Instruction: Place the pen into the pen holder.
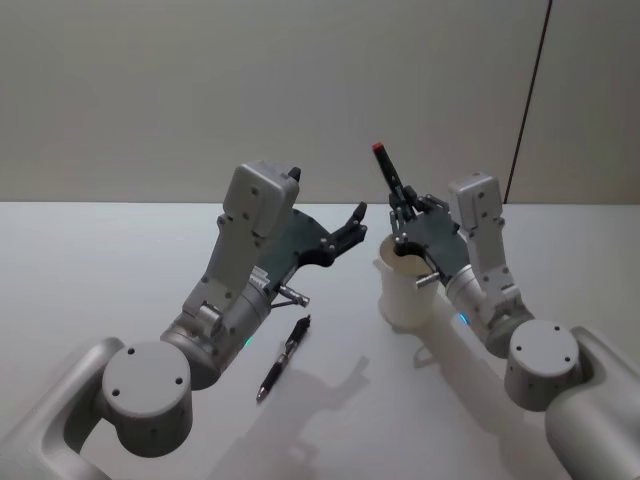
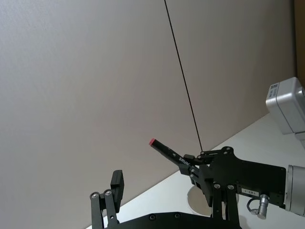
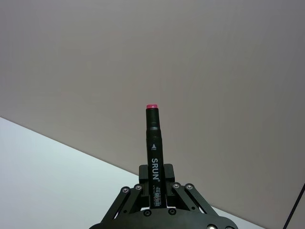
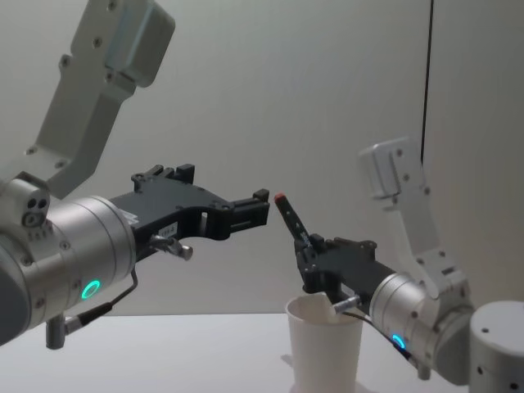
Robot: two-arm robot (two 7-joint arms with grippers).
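My right gripper point(image 1: 402, 212) is shut on a black marker pen point(image 1: 386, 168) with a red end. The pen stands tilted, red end up, just above the mouth of the pen holder point(image 1: 405, 295), a white paper cup. From the chest the pen point(image 4: 288, 214) rises out of the right gripper point(image 4: 308, 255) over the cup point(image 4: 323, 348). The right wrist view has the pen point(image 3: 153, 143) clamped between the fingers point(image 3: 143, 174). My left gripper point(image 1: 352, 225) hovers open and empty to the cup's left, above the table. A second, slimmer dark pen point(image 1: 283, 358) lies on the table.
The white table point(image 1: 100, 260) runs back to a plain wall. A thin dark cable point(image 1: 528, 100) hangs down the wall behind the right arm. My left arm's body point(image 1: 230, 300) stands close beside the lying pen.
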